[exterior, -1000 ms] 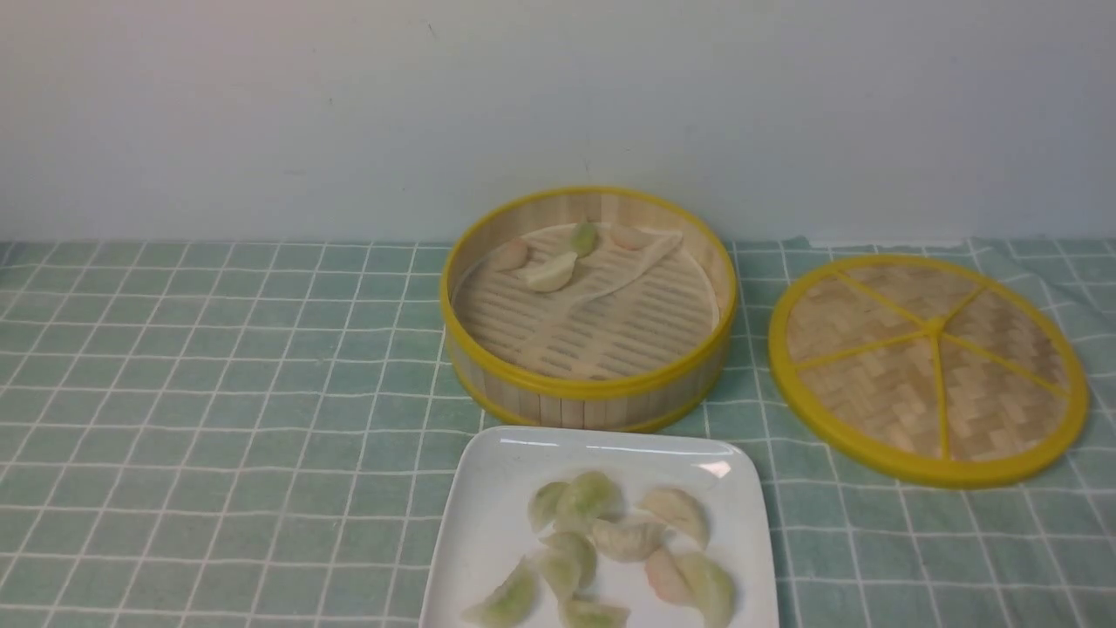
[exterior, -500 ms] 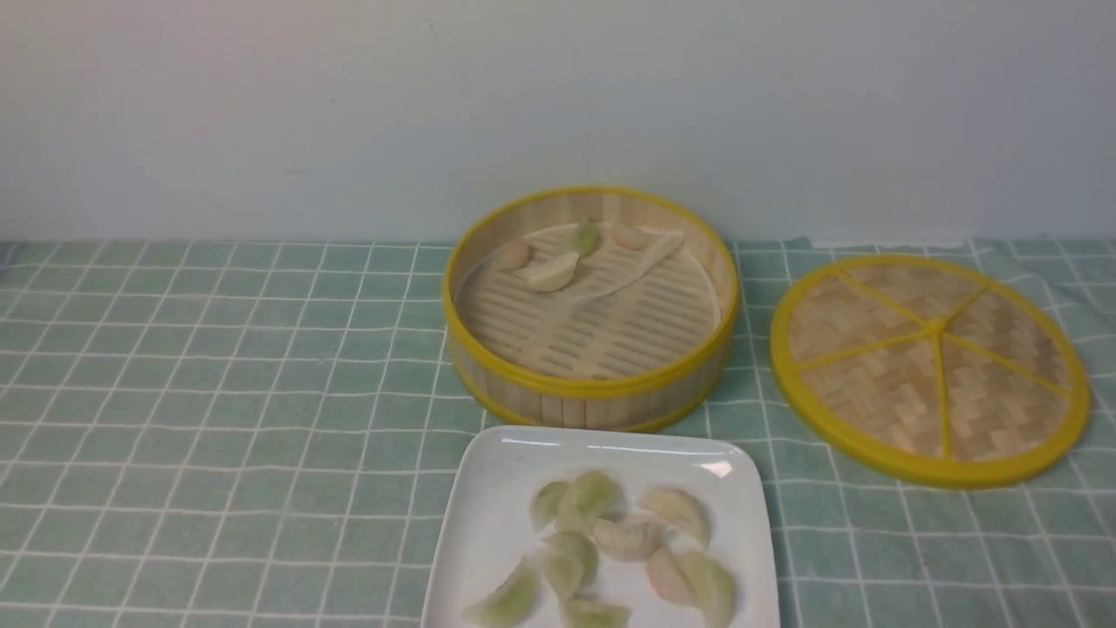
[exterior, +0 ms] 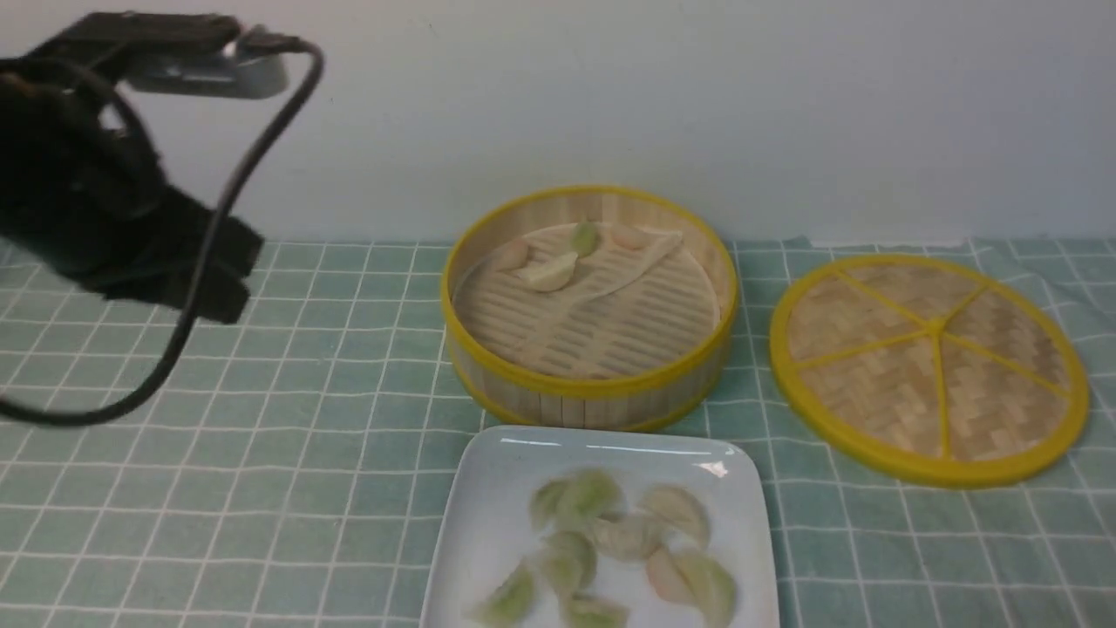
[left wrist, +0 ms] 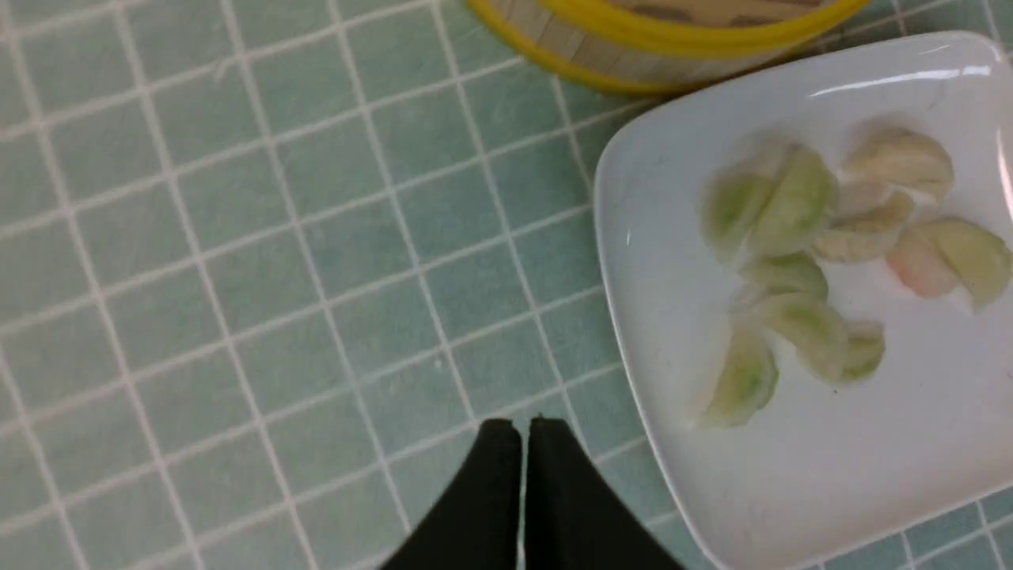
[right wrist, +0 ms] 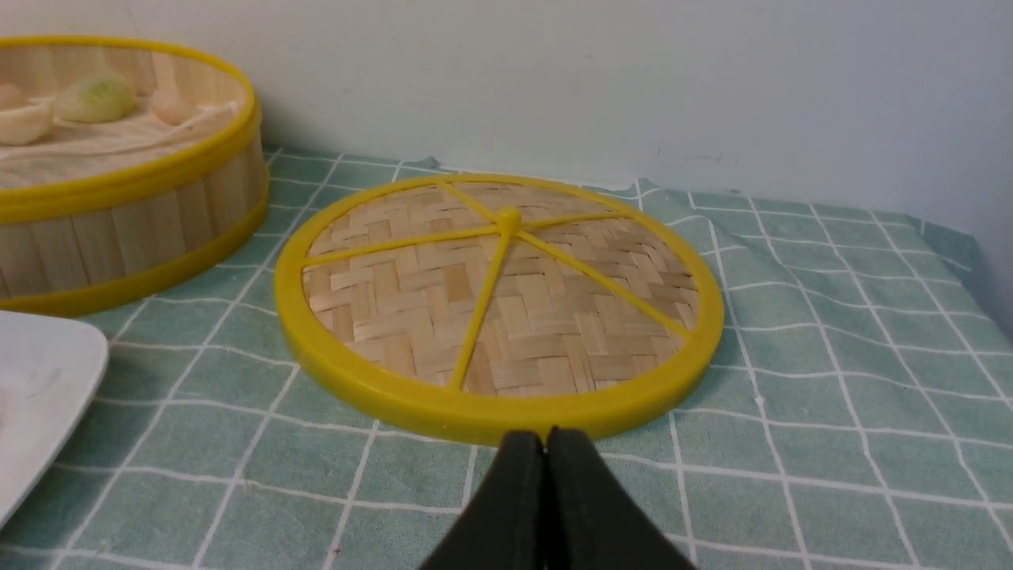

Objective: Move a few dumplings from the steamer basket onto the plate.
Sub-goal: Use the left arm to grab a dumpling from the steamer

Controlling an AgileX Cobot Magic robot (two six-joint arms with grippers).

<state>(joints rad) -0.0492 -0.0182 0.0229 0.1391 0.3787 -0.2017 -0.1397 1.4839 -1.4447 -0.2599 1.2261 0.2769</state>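
The steamer basket stands mid-table at the back. It holds several dumplings along its far side on a folded liner. The white plate sits just in front of it with several dumplings heaped on it. My left arm shows blurred at the upper left, raised over the cloth. My left gripper is shut and empty, above the cloth beside the plate. My right gripper is shut and empty, low over the cloth just in front of the lid. It is out of the front view.
The flat woven yellow-rimmed lid lies right of the basket and also shows in the right wrist view. A green checked cloth covers the table. A pale wall stands close behind the basket. A black cable hangs from my left arm.
My left arm has come into the front view at the upper left, where it did not show before. The basket, plate, lid and dumplings have not moved.
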